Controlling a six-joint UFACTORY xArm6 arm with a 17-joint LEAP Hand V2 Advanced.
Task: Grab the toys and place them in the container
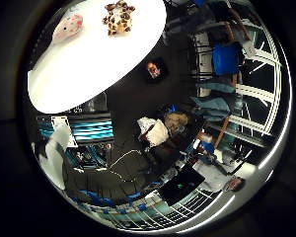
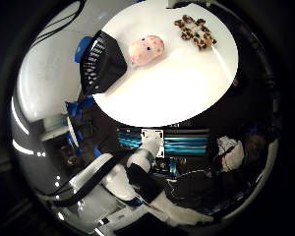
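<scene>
A round white desk (image 2: pixel 177 93) carries the three task things, and the palm looks down on it from well above. At one edge of the desk sits a black container (image 2: pixel 101 61) with slotted sides, tipped a little so that its open mouth faces away from the toys. Just beside it lies a pink toy (image 2: pixel 146 49), a rounded plush with small dark spots. Its long axis runs roughly along the line from the container toward the other toy, with the end bearing a dark eye nearer the container. Farther along the desk, apart from the pink one, lies a spotted toy (image 2: pixel 195 32), brown patches on a pale body, sprawled flat with its limbs spread; its body lies at a slant to the desk edge, and which end is the head cannot be told. Bare desk lies between the two toys and the pink toy lies between the spotted toy and the container.

Below the desk edge the arm (image 2: pixel 137 172) shows as white and black segments. Around it the room is dark and cluttered: a blue chair (image 1: pixel 226 58), a black screen (image 1: pixel 183 183) on the floor and a pale heap of cloth (image 1: pixel 155 132).

No part of the hand shows, so the state of the fingers cannot be told.
</scene>
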